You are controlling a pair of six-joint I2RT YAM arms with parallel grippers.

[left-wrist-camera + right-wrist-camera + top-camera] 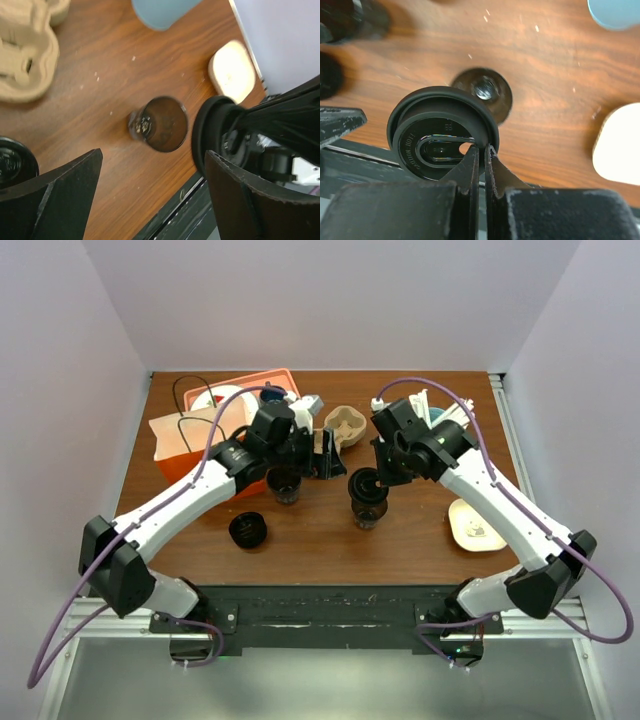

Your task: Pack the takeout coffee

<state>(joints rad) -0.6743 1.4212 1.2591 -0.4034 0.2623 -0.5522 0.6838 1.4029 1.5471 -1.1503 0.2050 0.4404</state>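
Left gripper (152, 196): hanging with jaws spread wide, gripping nothing.
Right gripper (481, 150): pinching the rim of a black lid (442, 137) and holding it over an open cup (487, 91).
Takeout coffee (285, 488): standing upright on the table (320, 540), close by the left gripper, near the pulp carrier (347, 426).

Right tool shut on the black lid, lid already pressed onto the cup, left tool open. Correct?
No. The right tool is shut on the black lid, but the lid is held off the cup, its mouth uncovered, per the right wrist view. Left tool open.
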